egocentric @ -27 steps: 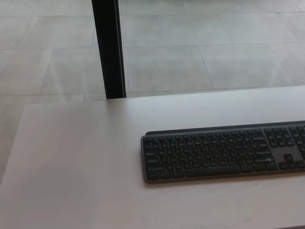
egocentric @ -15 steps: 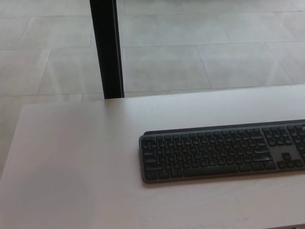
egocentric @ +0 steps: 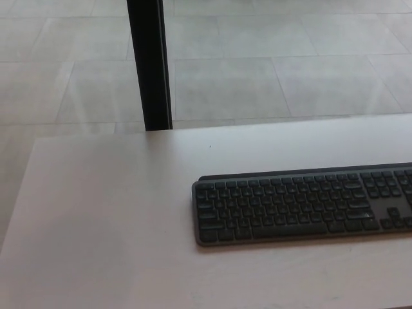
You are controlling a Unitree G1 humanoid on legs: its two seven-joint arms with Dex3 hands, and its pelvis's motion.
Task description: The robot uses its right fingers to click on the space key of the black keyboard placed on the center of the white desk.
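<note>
Keyboard [egocentric: 302, 205] lies flat at four o'clock on my desk [egocentric: 103, 212], keys upward for pressing; neither hand shows, so finger state is unknowable.

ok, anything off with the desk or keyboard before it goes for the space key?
Nothing stands out. The black keyboard lies flat and roughly square to the white desk, no visible damage or spill. Only note: its right end runs out of the picture, and neither hand is in view.
</note>
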